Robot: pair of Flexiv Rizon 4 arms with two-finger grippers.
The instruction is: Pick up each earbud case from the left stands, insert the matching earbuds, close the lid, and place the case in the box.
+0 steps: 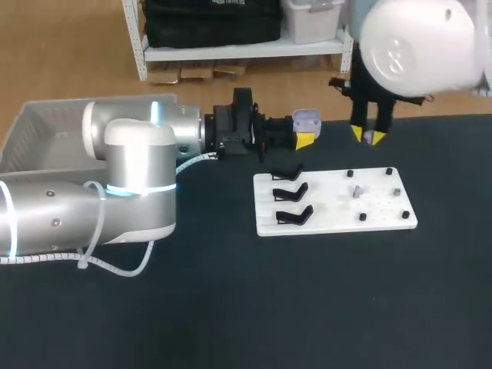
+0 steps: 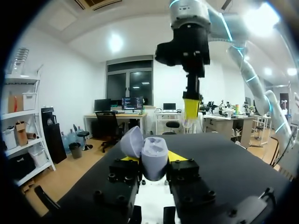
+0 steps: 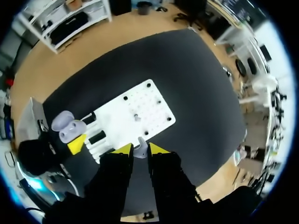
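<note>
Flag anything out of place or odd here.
Nothing stands out. The left tool holds the open lavender plastic earbud case, the right tool grips a small pale earbud, and the white rectangular board lies flat.

This is a robotics lab. A left arm (image 1: 131,177) and a right arm (image 1: 415,42) stand at a black table (image 1: 307,307). Just below the right jaws lies a white board (image 1: 330,207) with drilled holes and black stands (image 1: 292,192). Behind the left jaws is a grey box (image 1: 38,131).
</note>
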